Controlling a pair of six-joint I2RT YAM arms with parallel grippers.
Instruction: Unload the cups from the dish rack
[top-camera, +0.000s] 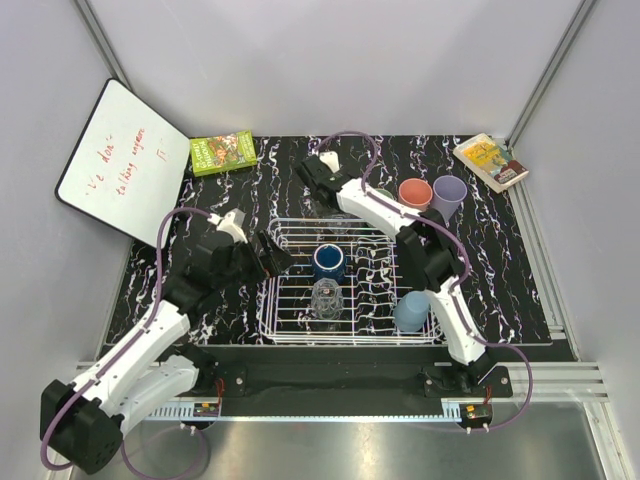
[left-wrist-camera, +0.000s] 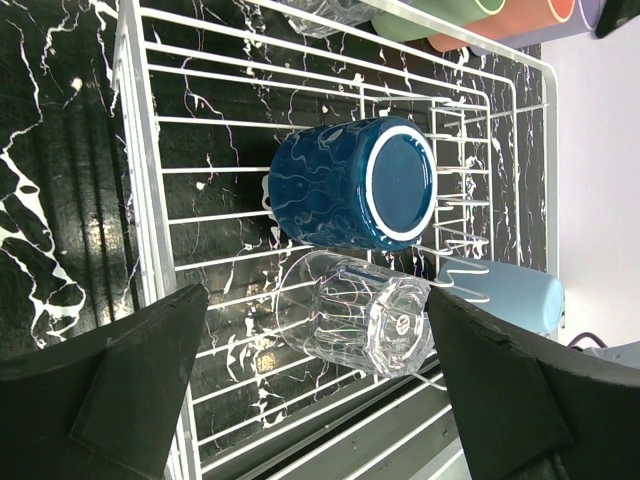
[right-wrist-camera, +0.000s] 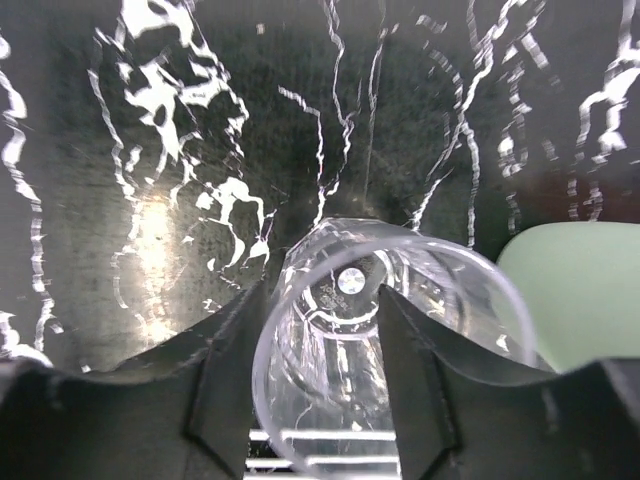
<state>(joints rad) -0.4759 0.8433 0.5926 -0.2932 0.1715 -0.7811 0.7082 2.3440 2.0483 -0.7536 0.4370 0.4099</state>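
Note:
The white wire dish rack (top-camera: 285, 325) sits mid-table. In it are a dark blue cup (top-camera: 329, 262), a clear glass (top-camera: 326, 298) and, at its right end, a light blue-grey cup (top-camera: 411, 311). My left gripper (top-camera: 275, 255) is open at the rack's left edge. In the left wrist view it (left-wrist-camera: 315, 300) flanks the clear glass (left-wrist-camera: 365, 320) without touching it, with the dark blue cup (left-wrist-camera: 350, 185) beyond. My right gripper (right-wrist-camera: 320, 370) is opening on a second clear glass (right-wrist-camera: 350, 300), over the rack's far edge (top-camera: 340, 222). Salmon-pink (top-camera: 415, 193), lavender (top-camera: 449, 197) and pale green (right-wrist-camera: 580, 290) cups stand on the table.
A whiteboard (top-camera: 120, 160) leans at the back left. A green book (top-camera: 223, 152) lies behind the rack and another book (top-camera: 490, 161) lies at the back right corner. The black marbled table (top-camera: 500, 290) ends at walls on three sides.

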